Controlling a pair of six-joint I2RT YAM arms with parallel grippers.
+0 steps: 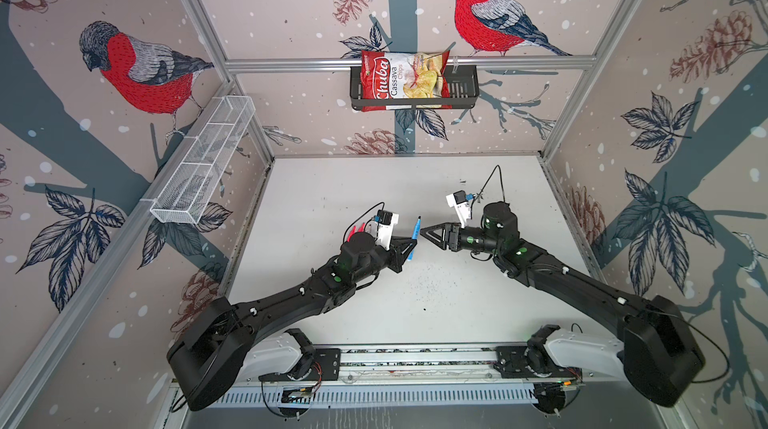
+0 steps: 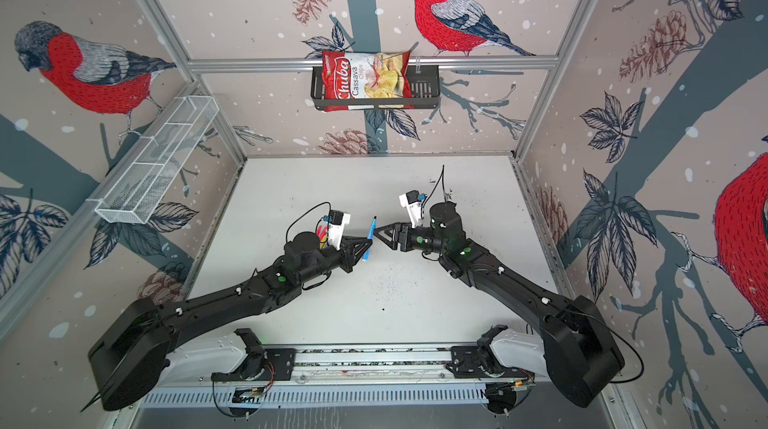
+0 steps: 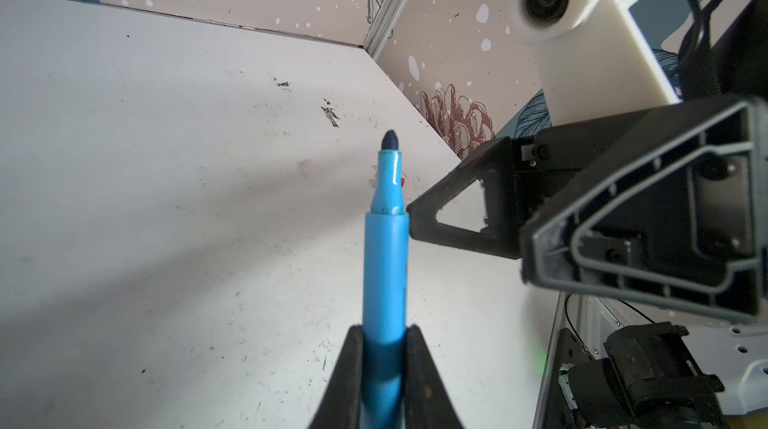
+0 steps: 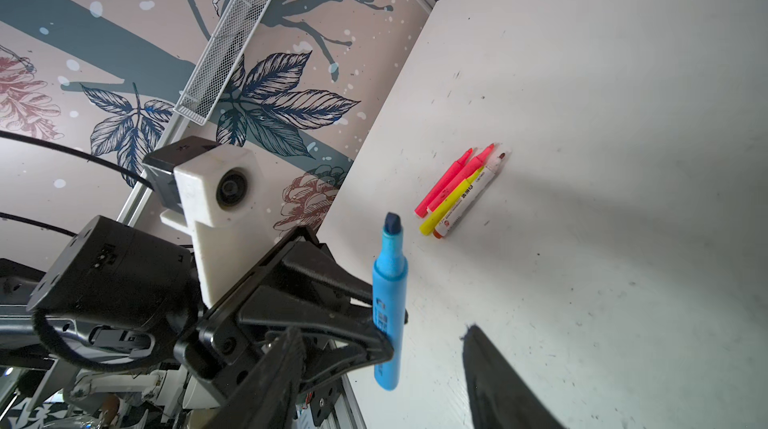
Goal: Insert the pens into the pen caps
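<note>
1. The white table (image 1: 374, 181) carries the work at its middle. We judge the step in hand to be passing the one pen held aloft to the right gripper, and in both top views we find no pen caps lying ready.
2. The left gripper (image 3: 384, 329) is clenched on the lower barrel of the blue highlighter (image 1: 417, 227) and holds it off the table with its tip raised. It should hold firm and motionless, so that the right gripper can close on the pen.
3. The right gripper (image 1: 423, 232) sits just beside the highlighter's neck. The right wrist view shows its jaws parted with nothing between them. It needs no cap first, only to close on the pen itself.
4. The four loose pens (image 4: 457, 190) are two neon pink, one yellow and one white-barrelled. They lie touching side by side on the table, tips bare. Only the right wrist view shows them whole. In both top views the left arm hides all but slivers (image 1: 356, 231).
5. The left wrist view looks along the highlighter's barrel to the dark, uncapped tip. The right wrist view shows it side-on, with its label and the end hanging below the jaws.
6. Only the left wrist view shows a faint whitish blob (image 3: 307, 167) on the table beyond the pen. We cannot tell whether it is a cap.
</note>
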